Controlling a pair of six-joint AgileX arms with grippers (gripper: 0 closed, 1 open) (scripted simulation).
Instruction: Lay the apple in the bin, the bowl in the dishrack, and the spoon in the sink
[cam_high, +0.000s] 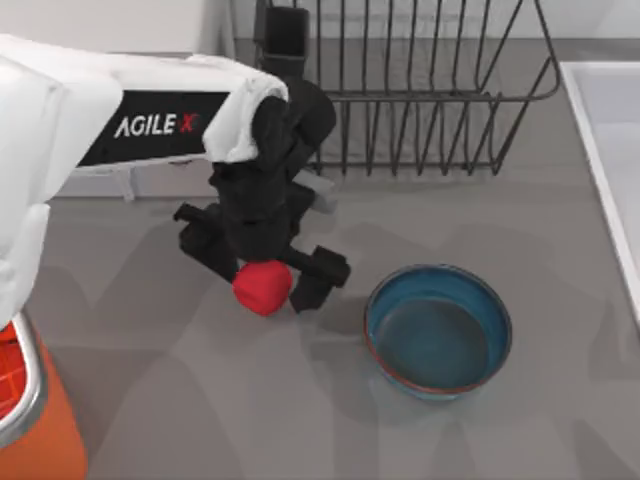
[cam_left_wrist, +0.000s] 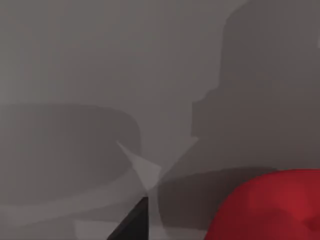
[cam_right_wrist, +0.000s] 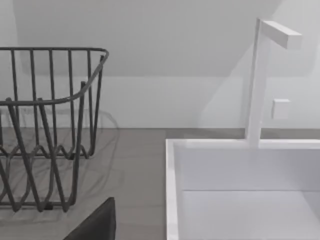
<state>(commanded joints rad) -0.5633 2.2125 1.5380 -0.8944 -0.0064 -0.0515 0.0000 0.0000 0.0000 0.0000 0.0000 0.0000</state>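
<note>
the robot is working on the first job, the apple (cam_high: 262, 287). the left tool (cam_high: 268, 278) is reaching down over the middle of the desk (cam_high: 200, 400), and the red apple is sitting between its two black fingers. it is hard to tell if the fingers are closed on the apple or still open around it, so the tool may or may not be holding it yet. it is also hard to tell if the apple is resting on the desk or is lifted a little.

the bin (cam_high: 30, 420) is waiting at the lower left corner of the desk, well apart from the apple. the next move is likely closing the fingers on the apple, if they are not closed already, then carrying it over to the left and down, stopping above the silver rim, and then opening the fingers. the tool needs to be high enough so the apple is not bumping the rim.

the bowl (cam_high: 438, 331) is sitting just to the right of the apple, not yet in the dishrack (cam_high: 420, 90) at the back. the sink (cam_high: 610, 150) is at the right edge.

the top view is showing the bin and the bowl. the left wrist view is showing the apple up close, with grey desk around it. the right wrist view is looking at the dishrack and the sink with its tall white tap (cam_right_wrist: 256, 80).
</note>
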